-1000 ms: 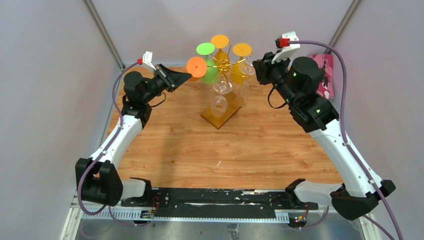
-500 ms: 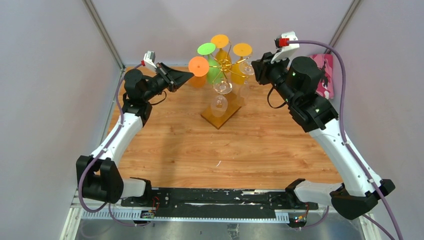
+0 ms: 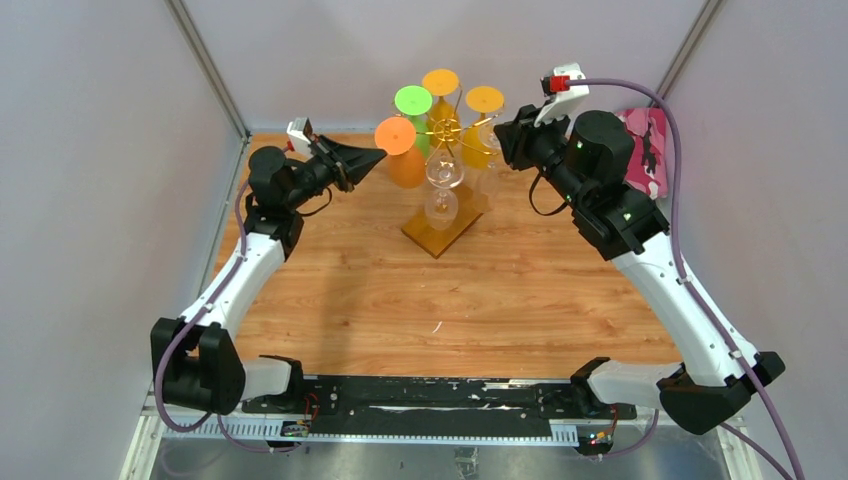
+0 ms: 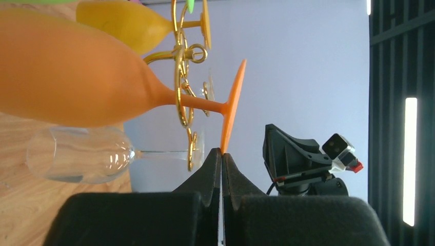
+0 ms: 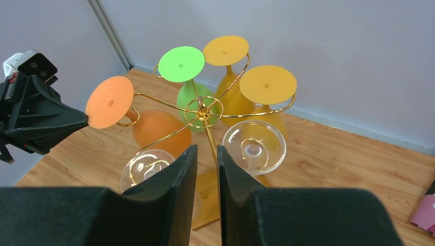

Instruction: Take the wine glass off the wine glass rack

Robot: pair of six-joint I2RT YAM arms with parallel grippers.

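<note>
The gold wire wine glass rack point(image 3: 445, 128) stands on its amber wooden base point(image 3: 440, 232) at the back middle of the table. Several glasses hang upside down from its arms. The orange wine glass point(image 3: 395, 135) hangs on the left arm, its bowl point(image 4: 66, 77) below the wire. My left gripper point(image 3: 378, 155) is shut on the rim of its flat orange foot point(image 4: 232, 102). My right gripper point(image 3: 502, 135) hovers to the right of the rack, jaws slightly apart with nothing between them; past its fingertips point(image 5: 187, 154) I see the rack's hub point(image 5: 203, 108).
A green glass point(image 3: 412, 100), two yellow glasses point(image 3: 440, 82) point(image 3: 485, 99) and two clear glasses point(image 3: 445, 170) point(image 3: 437, 208) also hang on the rack. A pink object point(image 3: 650, 140) sits at the back right. Grey walls close in the table on three sides.
The left gripper has shifted slightly with the orange foot; the orange bowl now shows below it. The right arm has edged left toward the rack.
</note>
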